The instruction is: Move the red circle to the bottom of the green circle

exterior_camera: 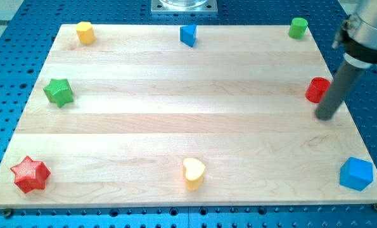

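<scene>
The red circle stands near the board's right edge, partly hidden by my rod. The green circle stands at the view's top right corner of the board, well above the red circle. My tip is just below and slightly right of the red circle, close to or touching it.
A wooden board on a blue base. A yellow block at top left, a blue block at top middle, a green star at left, a red star at bottom left, a yellow heart at bottom middle, a blue block at bottom right.
</scene>
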Available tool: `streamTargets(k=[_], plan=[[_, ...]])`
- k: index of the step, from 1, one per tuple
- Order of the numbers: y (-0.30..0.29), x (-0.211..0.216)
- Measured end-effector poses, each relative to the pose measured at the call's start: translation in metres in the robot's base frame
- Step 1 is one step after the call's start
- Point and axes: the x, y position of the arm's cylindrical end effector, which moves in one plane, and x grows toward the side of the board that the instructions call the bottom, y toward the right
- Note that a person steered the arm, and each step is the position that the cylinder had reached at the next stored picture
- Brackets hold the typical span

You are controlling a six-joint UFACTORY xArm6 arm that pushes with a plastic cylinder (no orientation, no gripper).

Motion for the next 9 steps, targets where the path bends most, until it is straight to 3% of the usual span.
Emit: streamTargets(k=[1, 3, 4, 6, 7, 9], plan=[[-0.006, -0.008], [0.0, -0.08], [-0.004, -0.076], [0.023, 0.041], [0.04, 0.028], [0.046, -0.077]])
